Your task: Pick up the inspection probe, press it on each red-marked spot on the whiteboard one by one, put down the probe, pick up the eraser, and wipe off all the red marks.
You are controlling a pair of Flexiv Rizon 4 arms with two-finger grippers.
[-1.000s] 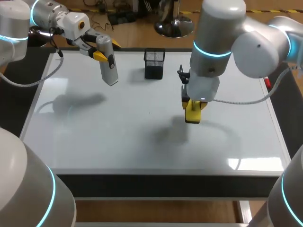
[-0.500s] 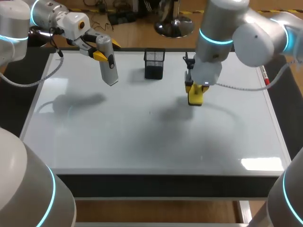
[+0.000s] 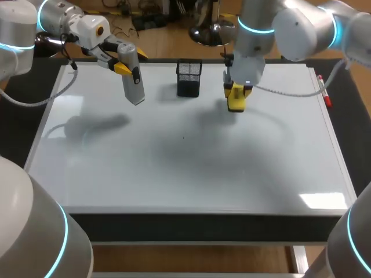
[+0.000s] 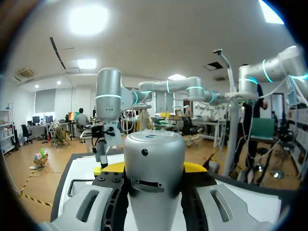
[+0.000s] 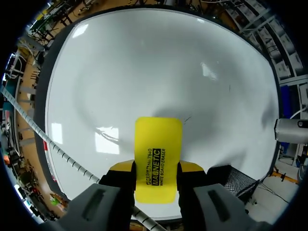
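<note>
left gripper [image 3: 130, 61]: clamped on the silver inspection probe [image 3: 134, 81], held tilted above the whiteboard's [image 3: 174, 168] far-left area | right gripper [image 3: 236, 91]: fingers closed on the yellow eraser [image 3: 235, 102], at the board's far side, just right of the black mesh cup [image 3: 189, 78]

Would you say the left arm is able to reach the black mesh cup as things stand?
Likely yes: only bare whiteboard lies between the probe in the left claw and the mesh cup, so the way looks free.
</note>
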